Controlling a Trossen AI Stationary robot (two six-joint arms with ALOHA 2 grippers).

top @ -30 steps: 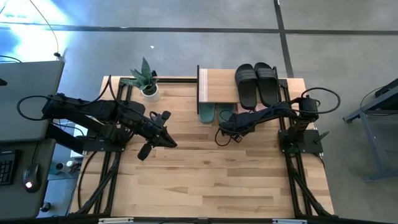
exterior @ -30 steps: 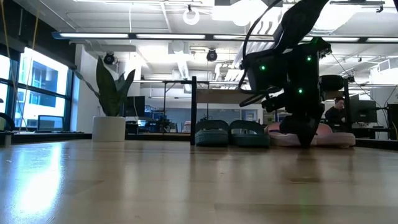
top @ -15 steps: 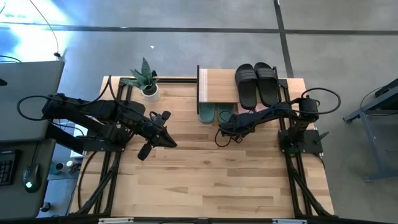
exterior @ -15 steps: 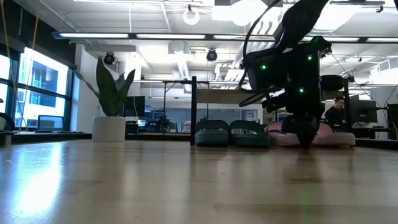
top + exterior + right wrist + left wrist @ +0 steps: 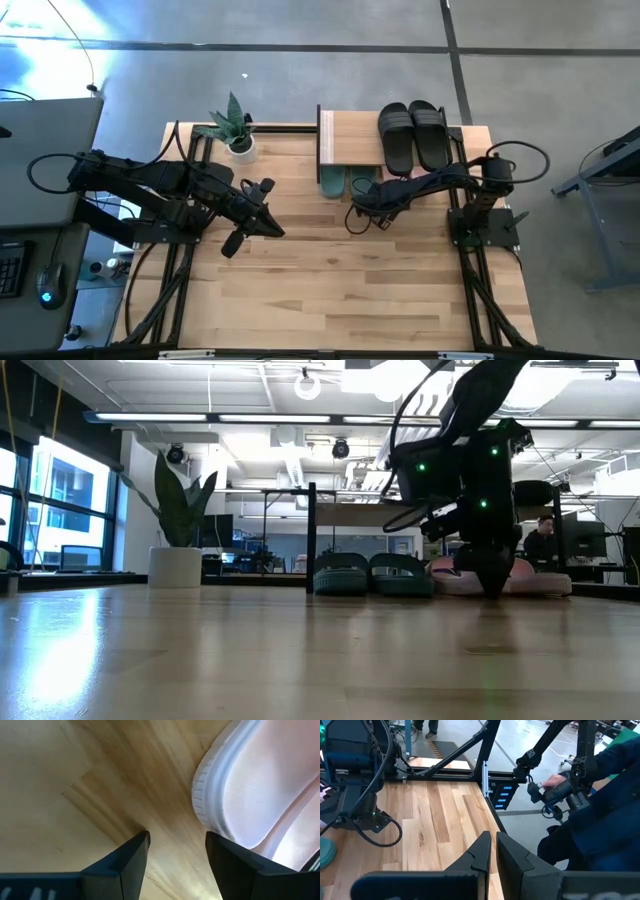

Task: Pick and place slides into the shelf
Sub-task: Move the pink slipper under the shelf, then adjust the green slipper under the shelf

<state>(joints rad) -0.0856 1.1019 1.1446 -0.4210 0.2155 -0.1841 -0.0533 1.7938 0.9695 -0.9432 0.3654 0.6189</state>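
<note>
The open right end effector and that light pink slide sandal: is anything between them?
No. The right wrist view shows only bare wooden tabletop between the open right end effector and the light pink slide sandal.

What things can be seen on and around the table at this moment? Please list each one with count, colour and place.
black slides: two, black, side by side on the shelf's top board
shelf: one, light wood top with black frame, at the table's far edge
teal-green slides: two, teal-green, under the shelf
pink slides: light pink, count unclear, on the table under the shelf beside the teal-green pair
potted plant: one, green in a white pot, far edge of the table
table: one, light wood
left gripper: one, dark, shut, over the table's left half
right gripper: one, dark, open, low over the table beside a pink slide
</note>
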